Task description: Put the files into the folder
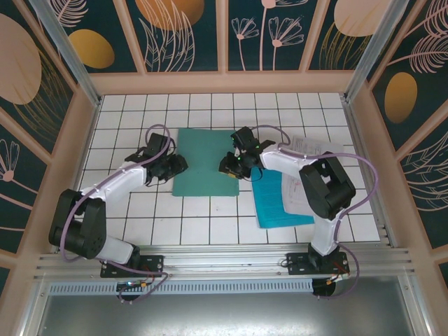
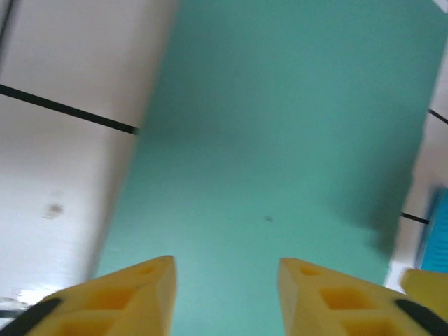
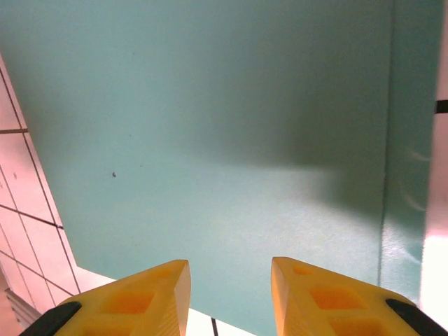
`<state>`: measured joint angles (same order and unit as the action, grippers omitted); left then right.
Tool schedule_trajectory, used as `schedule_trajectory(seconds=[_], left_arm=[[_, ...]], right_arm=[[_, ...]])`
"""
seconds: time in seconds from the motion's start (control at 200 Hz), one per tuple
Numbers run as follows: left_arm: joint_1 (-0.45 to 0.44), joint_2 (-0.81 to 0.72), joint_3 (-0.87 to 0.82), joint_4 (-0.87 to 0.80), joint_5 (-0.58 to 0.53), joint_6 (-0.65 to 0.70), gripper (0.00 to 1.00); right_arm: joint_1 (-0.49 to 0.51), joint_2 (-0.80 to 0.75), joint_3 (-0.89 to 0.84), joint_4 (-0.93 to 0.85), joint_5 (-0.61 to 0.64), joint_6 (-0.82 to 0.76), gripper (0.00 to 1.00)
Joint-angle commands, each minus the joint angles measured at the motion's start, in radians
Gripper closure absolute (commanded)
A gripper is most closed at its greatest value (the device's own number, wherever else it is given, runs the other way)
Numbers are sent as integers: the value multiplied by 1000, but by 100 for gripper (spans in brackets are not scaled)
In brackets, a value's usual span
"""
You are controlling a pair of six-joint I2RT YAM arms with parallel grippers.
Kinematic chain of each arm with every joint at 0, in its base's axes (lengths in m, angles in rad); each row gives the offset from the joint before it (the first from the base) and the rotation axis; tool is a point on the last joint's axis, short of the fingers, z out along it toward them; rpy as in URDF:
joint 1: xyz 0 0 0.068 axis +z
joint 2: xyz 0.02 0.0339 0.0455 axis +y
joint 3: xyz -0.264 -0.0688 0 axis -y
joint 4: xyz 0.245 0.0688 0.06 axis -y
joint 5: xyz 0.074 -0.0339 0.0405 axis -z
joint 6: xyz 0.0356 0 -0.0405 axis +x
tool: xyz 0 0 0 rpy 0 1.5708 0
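The dark teal-green folder (image 1: 205, 162) lies shut and flat on the tiled table, mid-way between the two arms. My left gripper (image 1: 175, 166) sits at its left edge, open, with the cover (image 2: 280, 126) under its yellow fingers (image 2: 140, 294) and nothing between them. My right gripper (image 1: 228, 166) is at the folder's right edge, also open and low over the cover (image 3: 210, 119). The cyan-blue sheet (image 1: 280, 203) lies to the right of the folder, with a white printed sheet (image 1: 294, 187) on top of it. More white printed sheets (image 1: 311, 148) lie behind, partly under the right arm.
The white tiled tabletop (image 1: 140, 210) is bounded by wooden walls on three sides. A metal rail (image 1: 224, 262) runs along the near edge by the arm bases. A strip of the blue sheet (image 2: 435, 231) shows at the right edge of the left wrist view.
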<state>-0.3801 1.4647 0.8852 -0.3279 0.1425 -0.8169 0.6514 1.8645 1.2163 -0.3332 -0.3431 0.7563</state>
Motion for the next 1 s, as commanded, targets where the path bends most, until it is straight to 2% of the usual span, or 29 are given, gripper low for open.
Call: schedule_trajectory(seconds=[0.0,0.165,0.365,0.696,0.996], left_arm=[[-80,-9,16,-49,31,-75,51],[-155,-33,-25,-26,55,-197,44],[-178,-79,-97,-1,91,-328,37],[-194,-70,-130,22,110,-393,35],[-199,-71,-192,102,130,-485,30]], right_arm=[[-6,0,-7,-44,54,-30,62],[-11,11,-26,-44,78,-37,62],[-15,36,-41,-37,75,-43,62],[-28,29,-59,-47,115,-58,62],[-32,51,-83,-20,75,-56,62]])
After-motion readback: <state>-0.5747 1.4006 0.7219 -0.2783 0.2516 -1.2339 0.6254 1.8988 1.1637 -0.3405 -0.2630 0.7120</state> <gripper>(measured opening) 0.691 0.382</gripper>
